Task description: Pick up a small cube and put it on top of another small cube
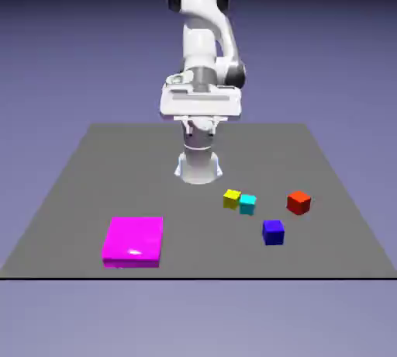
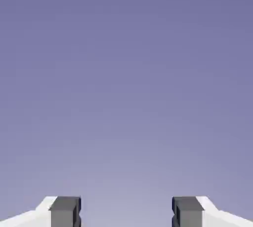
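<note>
Nearest the lens, lower left of the exterior view: flat glossy magenta square slab (image 1: 133, 241) lying on the dark grey tabletop (image 1: 70, 185).

Right of centre, four small cubes on the same surface:
- small yellow cube (image 1: 231, 199) and small cyan cube (image 1: 247, 204) — touching, side by side
- small red cube (image 1: 298, 202), further right, apart from that pair
- small blue cube (image 1: 273, 232), below and between the cyan and the red, touching neither

White Franka arm (image 1: 203, 45) stands upper centre, folded over its base, well apart from every cube.

Hand view: two-finger gripper (image 2: 126, 212) at the bottom edge, grey fingertips (image 2: 65, 211) spread wide with nothing between them (only plain blue-violet backdrop fills the frame). No cube shows in this view.
</note>
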